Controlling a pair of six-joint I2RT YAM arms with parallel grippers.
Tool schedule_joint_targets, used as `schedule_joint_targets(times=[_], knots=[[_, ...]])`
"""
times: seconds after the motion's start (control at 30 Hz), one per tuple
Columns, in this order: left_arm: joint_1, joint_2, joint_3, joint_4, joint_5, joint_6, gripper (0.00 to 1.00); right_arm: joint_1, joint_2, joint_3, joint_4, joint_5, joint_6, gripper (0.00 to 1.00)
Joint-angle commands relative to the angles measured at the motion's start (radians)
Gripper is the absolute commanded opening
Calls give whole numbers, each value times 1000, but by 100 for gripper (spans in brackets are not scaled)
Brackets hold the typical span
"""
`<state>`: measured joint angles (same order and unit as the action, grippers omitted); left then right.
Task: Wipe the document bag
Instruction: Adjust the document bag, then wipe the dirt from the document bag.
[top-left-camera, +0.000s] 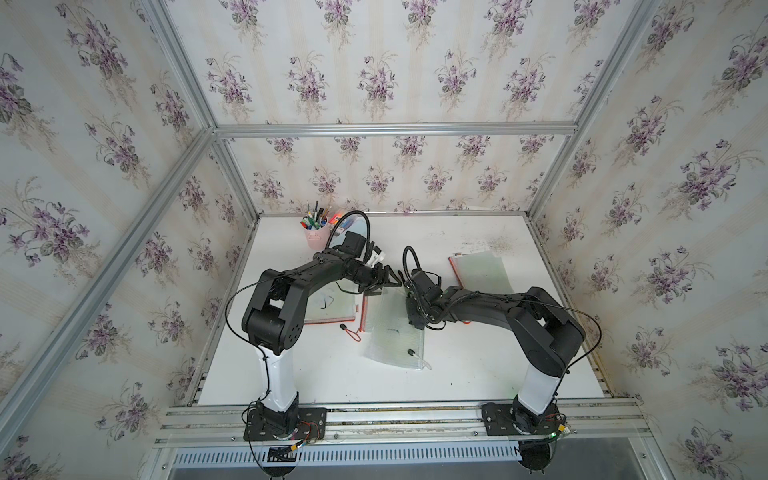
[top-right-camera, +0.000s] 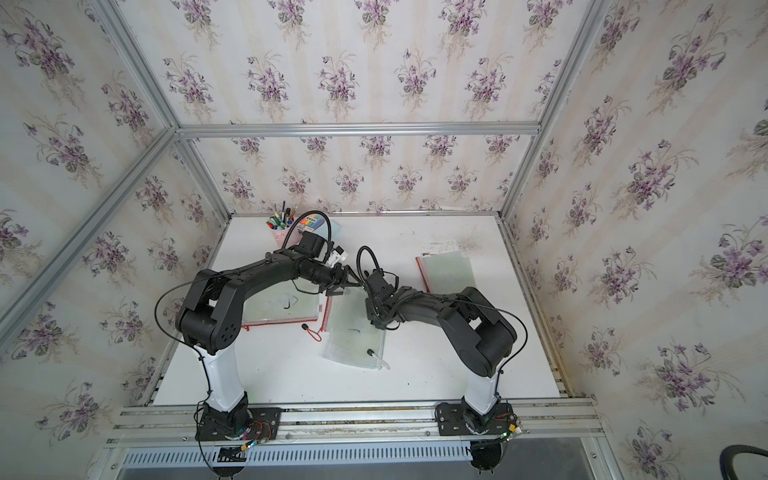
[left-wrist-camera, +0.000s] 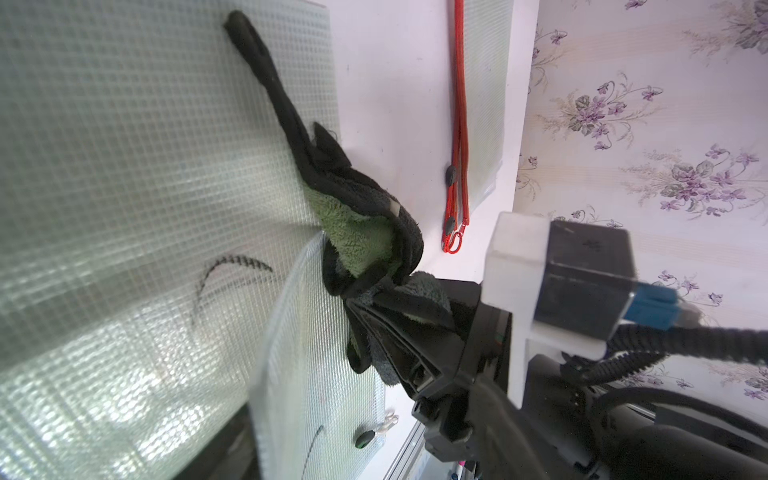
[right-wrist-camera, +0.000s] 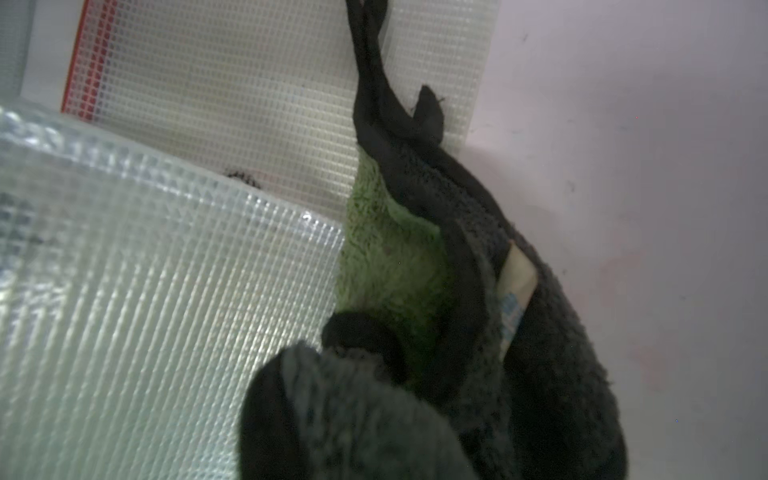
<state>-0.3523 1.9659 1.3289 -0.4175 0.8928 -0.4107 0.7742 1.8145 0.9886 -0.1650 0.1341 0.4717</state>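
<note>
**Roped cloth and a curling edge put the wipe at risk**

The document bag, clear mesh with a dark scribble, lies in the middle of the table between the two arms. It overlaps a red-zippered bag, and in the wrist views its edge curls up off the surface. At that edge the cloth, green with black trim, is pinched fast in the right gripper. The cloth is twisted into a rope that trails across the lower bag. The left gripper hovers just beside; its jaws are apart and do not have hold of the bag.

Three things look likely to go wrong. The roped cloth gives little flat contact, so the scribble may survive. A stroke could snag the raised edge and fold or slide the bag if nothing pins it. The wrists are very close and could collide.
</note>
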Motion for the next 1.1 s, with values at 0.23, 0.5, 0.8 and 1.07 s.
schedule_joint_targets(times=[0.23,0.5,0.8,1.07], knots=[[-5,26,-41,-124,-63,105,20,-9,-2,-10,-56,-58,27,21],[-54,0,-80,131,-87,-146,0,-26,-218,67,-183,138,-93,20],[-106,48,-137,450,-141,-444,0,38,-197,-7,-139,0,-3,19],[-111,110,-148,470,-148,-449,0,-40,-149,-101,-145,93,66,18]])
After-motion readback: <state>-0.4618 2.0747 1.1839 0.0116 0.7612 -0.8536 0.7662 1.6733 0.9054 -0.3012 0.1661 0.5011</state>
